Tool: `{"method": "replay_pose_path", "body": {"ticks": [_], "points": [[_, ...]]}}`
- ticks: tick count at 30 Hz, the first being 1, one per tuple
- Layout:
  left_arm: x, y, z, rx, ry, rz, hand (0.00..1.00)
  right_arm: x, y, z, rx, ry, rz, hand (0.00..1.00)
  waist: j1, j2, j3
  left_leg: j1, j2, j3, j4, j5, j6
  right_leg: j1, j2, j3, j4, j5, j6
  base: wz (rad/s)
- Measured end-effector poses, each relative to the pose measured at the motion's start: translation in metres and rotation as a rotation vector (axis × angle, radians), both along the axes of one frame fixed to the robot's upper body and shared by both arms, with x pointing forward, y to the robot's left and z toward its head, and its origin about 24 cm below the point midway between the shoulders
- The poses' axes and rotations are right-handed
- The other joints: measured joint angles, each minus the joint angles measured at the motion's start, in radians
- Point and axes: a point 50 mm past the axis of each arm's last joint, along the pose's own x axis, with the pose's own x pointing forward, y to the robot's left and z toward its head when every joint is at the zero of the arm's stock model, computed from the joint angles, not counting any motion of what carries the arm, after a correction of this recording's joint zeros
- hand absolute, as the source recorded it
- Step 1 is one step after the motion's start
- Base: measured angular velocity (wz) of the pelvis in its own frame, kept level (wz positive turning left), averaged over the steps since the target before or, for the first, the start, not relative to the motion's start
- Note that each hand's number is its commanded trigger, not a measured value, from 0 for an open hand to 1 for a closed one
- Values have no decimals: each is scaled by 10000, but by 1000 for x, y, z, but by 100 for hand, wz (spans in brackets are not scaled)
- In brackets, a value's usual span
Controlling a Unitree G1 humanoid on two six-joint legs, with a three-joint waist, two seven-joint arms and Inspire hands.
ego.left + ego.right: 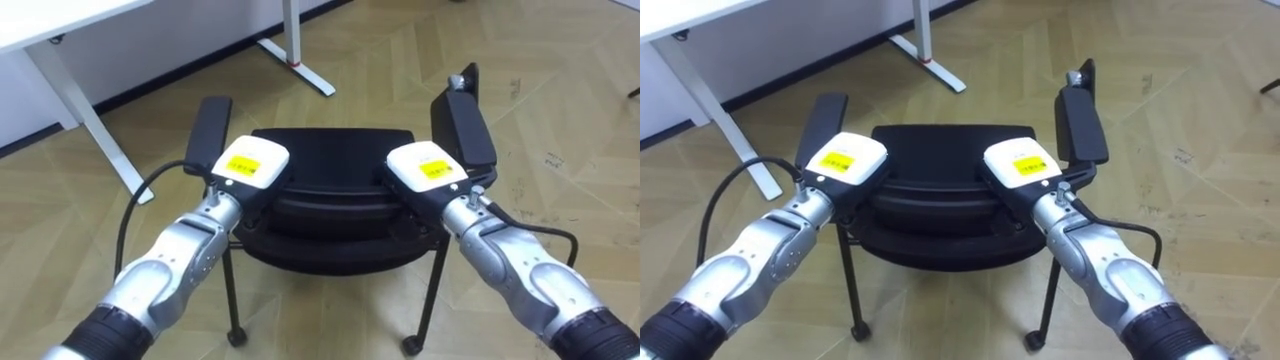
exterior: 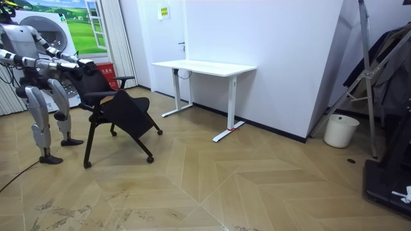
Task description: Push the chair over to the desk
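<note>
Left hand (image 1: 248,165), right hand (image 1: 428,168) on chair (image 1: 330,150) back

Left hand (image 1: 248,165): back upward, palm down, wrist straight, on a forearm reaching forward from the lower left. Right hand (image 1: 428,168): same pose, forearm entering from the lower right, level with the left hand and well apart from it. Stance, room view: upright on both legs, both arms held forward at about chest height.

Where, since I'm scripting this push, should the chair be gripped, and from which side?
Grip the chair by its backrest top, from behind, one hand near each end, where the left hand and right hand sit: it is wide, faces away from the robot, and stands on castors.
</note>
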Motion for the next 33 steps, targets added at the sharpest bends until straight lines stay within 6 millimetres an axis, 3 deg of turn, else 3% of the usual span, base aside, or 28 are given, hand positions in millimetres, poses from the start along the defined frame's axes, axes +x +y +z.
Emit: {"method": "replay_pose_path", "body": {"ticks": [4, 7, 9, 10, 12, 14, 15, 16, 18, 19, 20, 22, 23, 25, 26, 27, 29, 30, 31, 32, 33], "points": [[5, -1, 2, -51, -120, -50, 100, 2, -2, -1, 99, -122, -106, 100, -18, -86, 69, -269, 46, -14, 328, -11, -8, -36, 12, -172, 35, 12, -22, 13], [15, -3, 5, -71, -308, -46, 100, 8, -4, -1, 137, -310, -228, 100, 4, -208, 257, -735, 151, 45, 1192, -84, -76, -190, 15, -297, 472, -145, -131, 16], [23, -2, 7, 11, -394, -9, 100, 14, -2, -3, 229, -350, -333, 100, -51, -292, 316, -1304, 303, 71, 2151, -187, -92, -420, 60, -499, 982, -400, -258, 34], [28, -3, 8, 54, -420, 9, 100, 17, -2, -4, 302, -410, -447, 100, -106, -347, 375, -1688, 438, 147, 2817, -207, -86, -600, 84, -684, 1364, -629, -336, 49], [34, -6, 10, 42, -431, -14, 100, 21, -3, -5, 311, -399, -615, 100, -183, -412, 405, -2301, 730, 424, 3894, -205, -84, -846, 126, -870, 1950, -1158, -497, 47], [35, -9, 6, -42, -327, 3, 100, 22, -7, -7, 265, -301, -751, 100, -204, -282, 434, -3041, 1274, 507, 5573, -175, -47, -1002, 326, -923, 2753, -1685, -691, 20], [35, -9, 4, -66, -288, 11, 100, 21, -7, -8, 258, -268, -773, 100, -119, -267, 442, -3129, 1391, 552, 5845, -143, 1, -1011, 363, -946, 2971, -1798, -754, 0], [34, -9, 1, -133, -279, 17, 100, 20, -8, -10, 218, -213, -788, 100, 27, -243, 446, -3286, 1542, 593, 6288, -37, 44, -1046, 384, -954, 3351, -2004, -925, 14], [34, -9, -1, -318, -314, 134, 100, 21, -8, -11, 218, -271, -752, 100, 77, -322, 479, -4136, 1649, 333, 7405, 619, 247, -1085, 413, -1045, 3870, -2227, -1130, 20], [34, -9, -2, -387, -310, 159, 100, 21, -8, -10, 206, -303, -725, 100, 133, -305, 458, -4302, 1602, 364, 7413, 596, 231, -1132, 409, -1055, 3950, -2272, -1177, 6], [35, -8, -1, -514, -331, 209, 100, 23, -7, -8, 162, -423, -669, 100, 184, -208, 448, -4622, 1419, 591, 7099, 492, 361, -1269, 406, -1055, 4140, -2377, -1265, -8], [37, -8, 0, -603, -377, 248, 100, 26, -7, -5, 117, -519, -634, 100, 379, -198, 453, -4865, 1035, 955, 6060, 508, 343, -1488, 284, -1055, 4450, -2537, -1373, -28], [37, -8, 1, -632, -419, 216, 100, 25, -7, -6, 125, -553, -660, 100, 480, -214, 452, -4875, 793, 1180, 5170, 559, 356, -1501, 274, -1059, 4535, -2728, -1336, -24], [37, -9, 1, -676, -522, 160, 100, 25, -9, -7, 164, -693, -741, 100, 565, -207, 453, -4865, 530, 1279, 4186, 535, 402, -1478, 256, -1154, 4558, -2886, -1220, -19], [38, -9, 4, -699, -648, 109, 100, 25, -9, -6, 226, -843, -781, 100, 746, -245, 423, -4819, 567, 1254, 3959, 507, 443, -1490, 141, -1294, 4557, -2964, -1116, -48], [39, -8, 6, -700, -770, 64, 100, 25, -9, -7, 270, -950, -826, 100, 850, -351, 341, -4723, 603, 1159, 3934, 414, 519, -1456, -197, -1688, 4552, -3064, -925, -52], [40, -3, 10, -596, -950, -29, 100, 26, -4, -8, 442, -1114, -860, 100, 1043, -517, 257, -4383, 702, 1178, 3853, 420, 522, -1206, -615, -2167, 4545, -3197, -657, -33], [44, -2, 14, -502, -1070, -100, 100, 27, -3, -8, 565, -1209, -956, 100, 1063, -740, 276, -4257, 630, 1414, 3945, 324, 648, -1075, -923, -2259, 4749, -3205, -557, -10], [44, -2, 16, -469, -1123, -133, 100, 27, -3, -8, 609, -1215, -982, 100, 1077, -904, 260, -4230, 454, 1466, 4030, 169, 775, -1103, -1156, -2272, 5000, -3240, -425, 11], [47, -3, 20, -439, -1272, -212, 100, 29, -3, -6, 651, -1295, -1024, 100, 1009, -1176, 266, -4189, 81, 1395, 4299, -205, 863, -1306, -1554, -2264, 5894, -3342, -284, 9], [50, -5, 23, -493, -1436, -188, 100, 33, -4, -2, 611, -1426, -1067, 100, 963, -1141, 353, -4203, -109, 1147, 4738, -514, 981, -1922, -1910, -1916, 7632, -2771, -355, 4]]}}
